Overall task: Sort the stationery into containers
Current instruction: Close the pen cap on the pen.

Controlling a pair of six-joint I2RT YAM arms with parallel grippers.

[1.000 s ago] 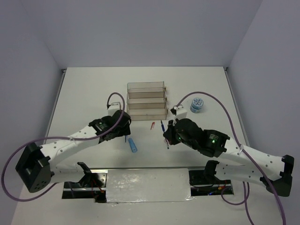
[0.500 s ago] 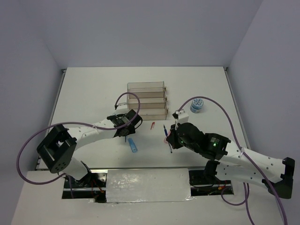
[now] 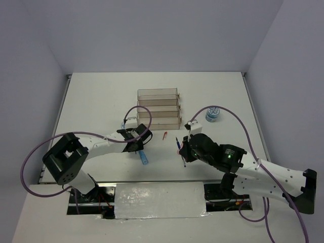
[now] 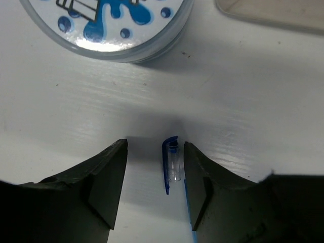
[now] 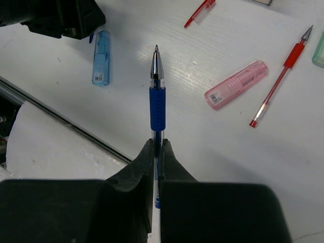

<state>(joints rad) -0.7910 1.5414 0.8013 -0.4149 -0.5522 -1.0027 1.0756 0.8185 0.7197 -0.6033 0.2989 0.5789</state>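
My left gripper (image 4: 154,152) is open low over the table, with a blue pen cap (image 4: 172,164) lying between the fingers, close to the right one. A blue-white patterned roll (image 4: 106,25) lies just beyond it. My right gripper (image 5: 157,144) is shut on a blue pen (image 5: 157,101) and holds it above the table. In the top view the left gripper (image 3: 136,142) and the right gripper (image 3: 183,148) are in front of the clear stepped containers (image 3: 158,108). A second roll (image 3: 213,114) lies to the right of them.
A blue stick (image 5: 100,56), a pink stick (image 5: 236,84), a red pen (image 5: 278,83) and a red pen cap (image 5: 200,12) lie on the table below my right gripper. A green item (image 5: 319,50) shows at the right edge. The table's front edge is near.
My left gripper has come down around the blue pen cap. My right gripper has shifted slightly nearer with the blue pen still in it.
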